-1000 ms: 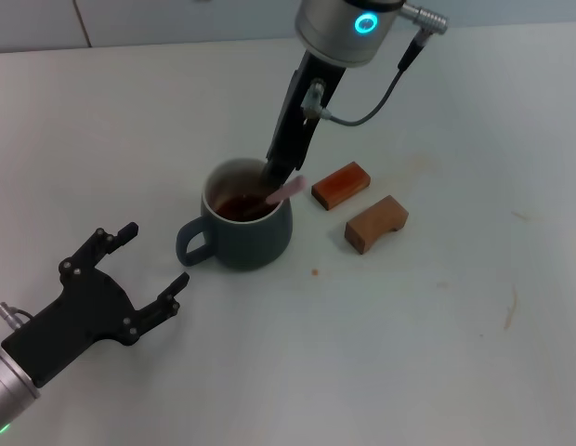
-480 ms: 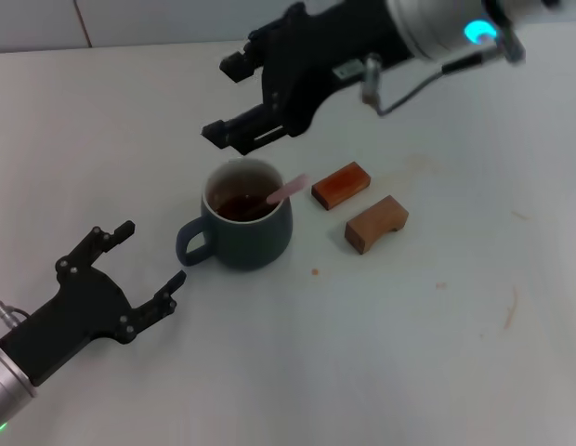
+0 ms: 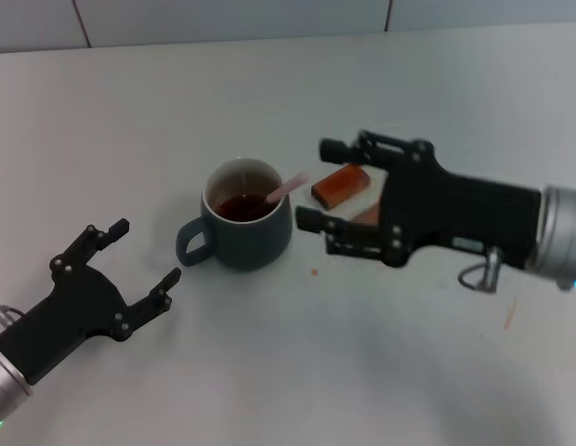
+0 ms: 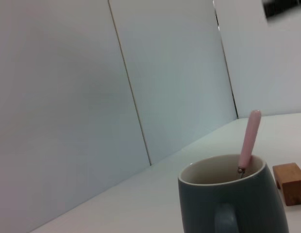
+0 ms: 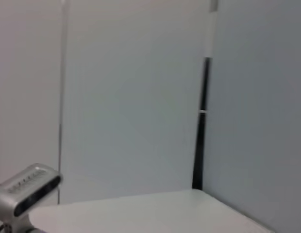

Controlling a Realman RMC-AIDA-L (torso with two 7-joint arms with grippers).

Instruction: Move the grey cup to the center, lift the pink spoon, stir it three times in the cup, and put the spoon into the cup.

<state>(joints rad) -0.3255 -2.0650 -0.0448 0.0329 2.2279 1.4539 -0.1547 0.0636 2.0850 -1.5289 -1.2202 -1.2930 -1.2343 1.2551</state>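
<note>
Beside the grey cup (image 3: 246, 228), right end effector (image 3: 323, 186) covers wooden blocks (image 3: 341, 183).

We see a white table (image 3: 269, 372), pale panelled wall (image 4: 68, 97) at 12 o'clock, thin dark seams (image 5: 200, 145).

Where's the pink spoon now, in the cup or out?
In. The pink spoon stands in the grey cup, handle leaning on the rim; neither end effector touches it.
</note>
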